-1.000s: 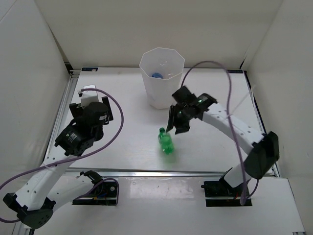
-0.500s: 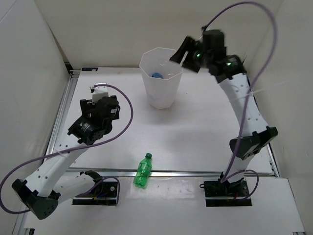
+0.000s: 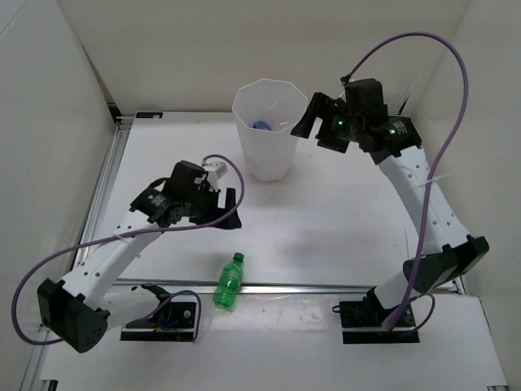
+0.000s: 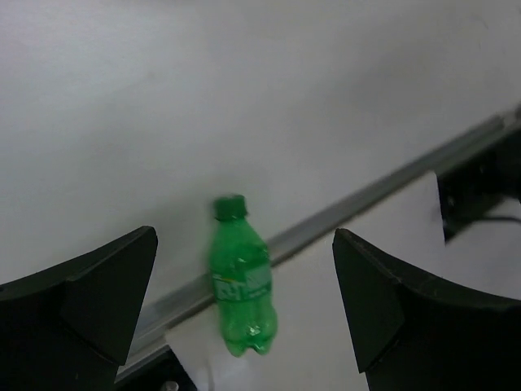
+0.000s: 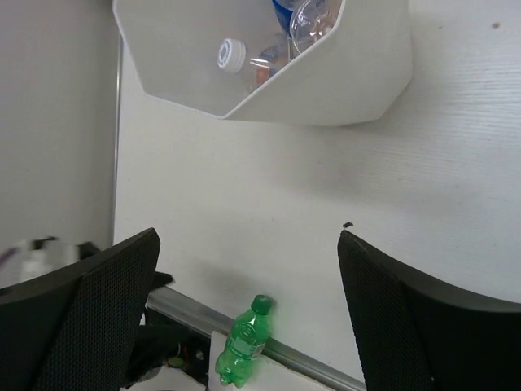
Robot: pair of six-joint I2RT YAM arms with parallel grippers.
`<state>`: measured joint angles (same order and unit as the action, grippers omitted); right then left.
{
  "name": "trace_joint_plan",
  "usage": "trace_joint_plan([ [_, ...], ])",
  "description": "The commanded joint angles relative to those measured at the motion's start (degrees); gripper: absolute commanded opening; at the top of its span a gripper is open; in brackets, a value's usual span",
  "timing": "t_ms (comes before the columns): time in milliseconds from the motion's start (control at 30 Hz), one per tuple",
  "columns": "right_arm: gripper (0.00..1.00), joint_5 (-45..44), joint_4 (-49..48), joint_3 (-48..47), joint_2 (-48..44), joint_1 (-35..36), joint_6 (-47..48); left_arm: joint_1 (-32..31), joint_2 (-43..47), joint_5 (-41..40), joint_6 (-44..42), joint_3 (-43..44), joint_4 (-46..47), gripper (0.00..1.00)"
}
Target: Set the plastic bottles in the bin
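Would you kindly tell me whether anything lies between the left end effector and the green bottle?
Nothing visible does. The open left end effector faces the green bottle, which lies unobstructed across the front rail.

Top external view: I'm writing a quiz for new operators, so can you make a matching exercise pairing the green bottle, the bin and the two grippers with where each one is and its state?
Column one:
1. green bottle
2. bin
3. left gripper
4. right gripper

Column two:
A. open, raised just right of the bin's rim
B. lying across the metal rail at the near edge of the table
C. open, over the table's near left part
D. upright at the far side, other bottles inside

Pairs: 1-B, 2-D, 3-C, 4-A
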<state>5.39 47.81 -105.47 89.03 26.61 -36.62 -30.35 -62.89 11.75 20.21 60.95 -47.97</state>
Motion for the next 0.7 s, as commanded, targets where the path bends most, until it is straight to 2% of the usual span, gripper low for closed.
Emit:
trace_joint_plan([
  [0,0.93,-0.47,-1.85,2.11,-2.81,-1.20,1.64,-2.60,-3.98,17.33,-1.93,-2.93,-4.50,1.00],
  [100,0.93,0.06,-1.85,2.11,-3.86,-2.43,1.64,-2.61,-5.74,21.46,-0.53,-6.45,-4.51,1.00],
  [200,0.93,0.06,-1.24,2.63,-4.48,-2.97,2.17,-3.14,-6.36,22.27,1.14,-10.66,-4.51,1.00],
  [400,0.94,1.20,-0.01,2.64,-5.10,-3.50,2.17,-6.74,-8.03,14.01,3.34,-14.27,-2.50,1.00],
  [667,0.94,1.81,2.46,1.50,-6.76,-5.25,3.31,-8.06,-13.56,15.06,5.37,-21.57,4.71,1.00],
])
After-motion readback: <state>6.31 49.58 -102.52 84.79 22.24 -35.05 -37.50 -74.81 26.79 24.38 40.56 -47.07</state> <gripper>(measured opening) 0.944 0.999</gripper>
